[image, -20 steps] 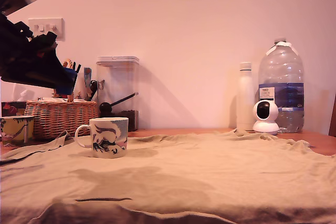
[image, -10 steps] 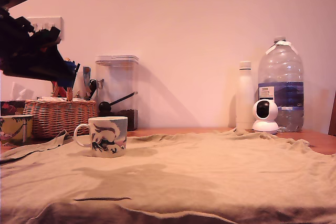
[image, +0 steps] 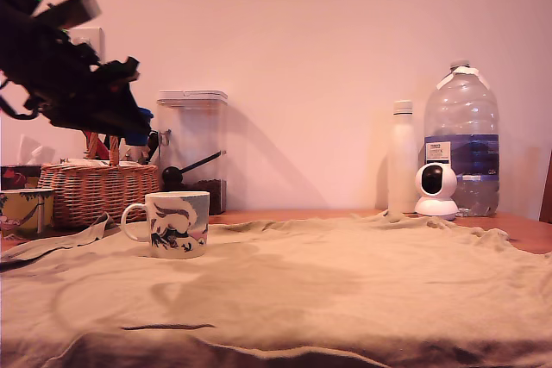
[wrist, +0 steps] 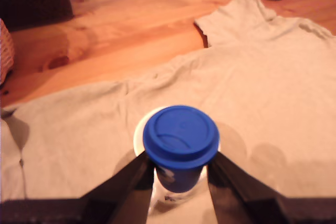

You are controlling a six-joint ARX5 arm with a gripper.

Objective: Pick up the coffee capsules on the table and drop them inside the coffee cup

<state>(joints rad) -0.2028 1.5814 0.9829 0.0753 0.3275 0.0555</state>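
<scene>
In the wrist view, the dark blue coffee capsule (wrist: 181, 137) sits between my gripper's (wrist: 180, 176) dark fingers (wrist: 134, 179), which are shut on its body. The white rim of the coffee cup (wrist: 138, 138) shows directly beneath it. In the exterior view, my gripper (image: 138, 129) hangs at the upper left with the capsule (image: 143, 115) showing as a blue patch. It is above and slightly left of the painted coffee cup (image: 177, 223). The cup stands upright on the tan cloth (image: 345, 282) over the wooden table (image: 526, 232).
A wicker basket (image: 99, 191) and a clear canister (image: 194, 148) stand behind the mug. A floral cup (image: 21, 211) sits at the exterior view's far left. A white bottle (image: 403, 157), a big water bottle (image: 463, 140) and a small white camera (image: 436, 191) stand at the back right.
My arm has swung rightward in the exterior view, carrying the capsule from over the basket toward the space above the mug. The mug has not moved.
</scene>
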